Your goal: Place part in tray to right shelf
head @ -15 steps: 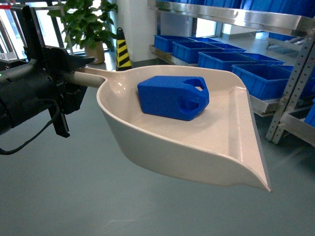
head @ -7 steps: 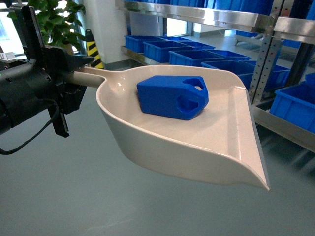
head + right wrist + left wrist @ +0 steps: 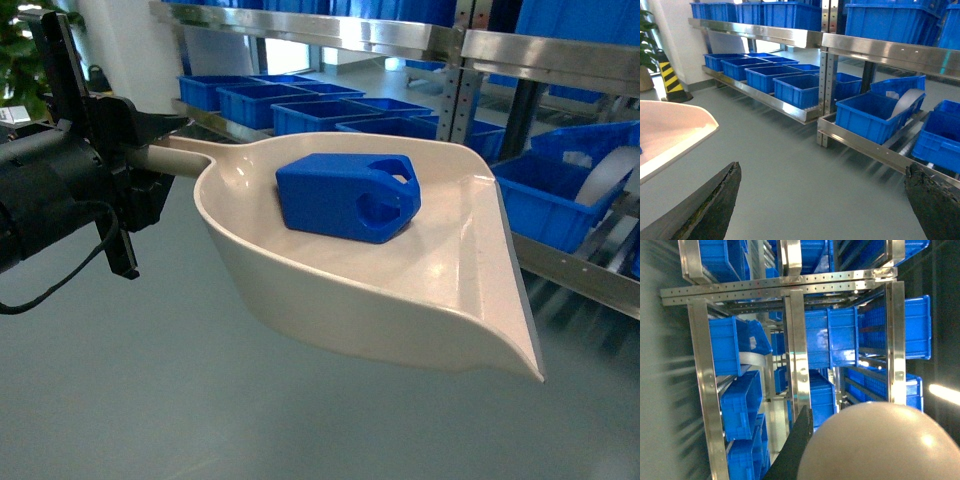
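Tray was what your left gripper carried, held out level in front of the robot in the head view. You had that claw closed around the long cream handle, which ran from the black fingers at the left toward the wide scoop at the right. The tray's long axis lay left to right across the view, and its flat open lip faced right, toward the steel racks.

The part sat inside the scoop, resting on the tray floor near the back wall where the handle joined. Its boxy end lay to the left and its tapered end, pierced by round holes, pointed right toward the lip. Its long axis ran roughly along the tray's own line.

Beyond the lip stood the right shelf, its slanted steel front rail low at the right of the head view, with blue crates resting on it. A tilted crate there held a curved pale strip. The tray hung in the air over the grey floor, apart from the rack.

Your left wrist camera showed the rounded underside of the tray filling its lower corner, with the rack and crates turned sideways behind it.

Your right gripper was spread wide and held nothing; its two dark fingertips sat at opposite lower corners of the right wrist view, with open floor between them and the tray's lip at the left edge.
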`<state>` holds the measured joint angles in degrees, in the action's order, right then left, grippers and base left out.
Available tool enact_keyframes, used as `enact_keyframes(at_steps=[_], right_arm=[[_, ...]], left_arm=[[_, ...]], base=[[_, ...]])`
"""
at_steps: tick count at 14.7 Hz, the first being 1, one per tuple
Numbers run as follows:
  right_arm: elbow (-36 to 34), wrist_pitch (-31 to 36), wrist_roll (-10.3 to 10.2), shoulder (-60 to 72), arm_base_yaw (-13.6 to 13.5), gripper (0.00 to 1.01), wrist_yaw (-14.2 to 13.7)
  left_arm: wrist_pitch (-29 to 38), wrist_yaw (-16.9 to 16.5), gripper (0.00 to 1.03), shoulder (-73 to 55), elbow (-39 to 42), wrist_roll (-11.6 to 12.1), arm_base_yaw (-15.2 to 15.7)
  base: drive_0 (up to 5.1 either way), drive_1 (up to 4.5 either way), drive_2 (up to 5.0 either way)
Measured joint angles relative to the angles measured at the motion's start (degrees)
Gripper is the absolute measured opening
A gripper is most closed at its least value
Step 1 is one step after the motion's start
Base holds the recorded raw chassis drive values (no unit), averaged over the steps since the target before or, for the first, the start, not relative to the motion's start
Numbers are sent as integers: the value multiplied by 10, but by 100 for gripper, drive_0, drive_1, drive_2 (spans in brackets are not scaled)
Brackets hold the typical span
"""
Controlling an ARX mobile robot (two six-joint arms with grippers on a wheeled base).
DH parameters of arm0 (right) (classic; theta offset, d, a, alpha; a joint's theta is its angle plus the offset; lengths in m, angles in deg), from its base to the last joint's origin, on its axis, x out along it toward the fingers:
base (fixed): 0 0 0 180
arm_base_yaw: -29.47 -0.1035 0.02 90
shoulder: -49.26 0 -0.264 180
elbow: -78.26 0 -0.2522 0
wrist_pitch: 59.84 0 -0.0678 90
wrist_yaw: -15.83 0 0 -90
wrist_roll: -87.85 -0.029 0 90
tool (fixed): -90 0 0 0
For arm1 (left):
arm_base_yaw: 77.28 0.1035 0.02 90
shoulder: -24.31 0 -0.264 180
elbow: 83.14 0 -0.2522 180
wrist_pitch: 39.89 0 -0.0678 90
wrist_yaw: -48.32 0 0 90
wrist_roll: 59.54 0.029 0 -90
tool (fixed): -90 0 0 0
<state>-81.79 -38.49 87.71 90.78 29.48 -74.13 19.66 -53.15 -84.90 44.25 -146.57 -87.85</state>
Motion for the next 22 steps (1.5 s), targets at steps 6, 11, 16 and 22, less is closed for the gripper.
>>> enact_keyframes(at_steps=[6,11,16,22], right_arm=[[0,0,0,0,0,98,0],[0,0,0,0,0,98,0],[0,0,0,0,0,98,0],[0,0,0,0,0,98,0]], left_arm=[[0,-1,13,0,0,0,0],[0,-3,13,0,0,0,-3],[0,-3,13,0,0,0,-2],[0,-2,13,0,0,0,-1]], base=[[-164,-164,-164],[-162,-162,-162],[-161,-161,-161],[-157,-157,-157]])
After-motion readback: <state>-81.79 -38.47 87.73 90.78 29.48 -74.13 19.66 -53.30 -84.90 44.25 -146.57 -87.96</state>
